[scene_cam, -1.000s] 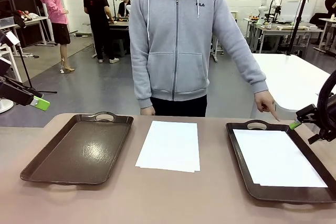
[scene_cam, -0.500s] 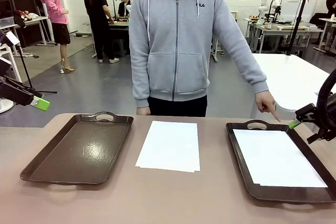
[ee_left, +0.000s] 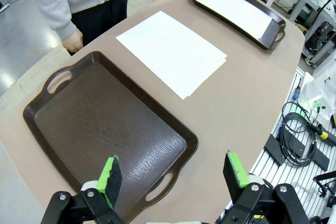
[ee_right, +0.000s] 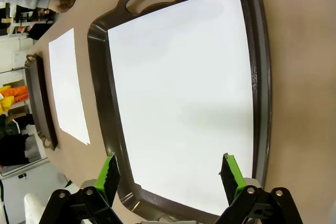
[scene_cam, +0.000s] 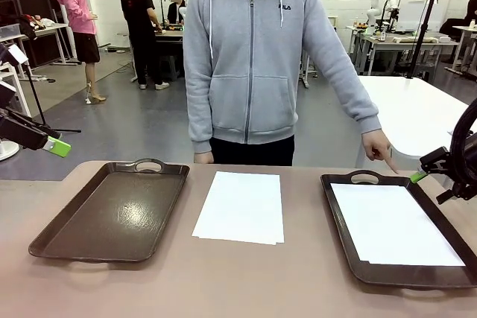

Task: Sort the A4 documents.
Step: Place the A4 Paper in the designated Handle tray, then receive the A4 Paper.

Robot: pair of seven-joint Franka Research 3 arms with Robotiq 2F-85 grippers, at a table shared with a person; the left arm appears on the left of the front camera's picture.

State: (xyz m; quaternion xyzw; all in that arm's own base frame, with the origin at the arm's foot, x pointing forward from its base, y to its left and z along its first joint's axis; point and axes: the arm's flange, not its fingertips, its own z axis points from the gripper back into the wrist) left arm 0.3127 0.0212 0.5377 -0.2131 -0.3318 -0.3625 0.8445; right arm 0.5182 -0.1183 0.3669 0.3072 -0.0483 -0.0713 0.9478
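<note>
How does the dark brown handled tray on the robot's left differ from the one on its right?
The left dark brown handled tray is bare inside; the right tray holds a plain white paper sheet. The person's hand points a finger at the right tray's far end, not at the left tray. Both have the same rectangular shape with cut-out handles and lie flat on the table.
</note>
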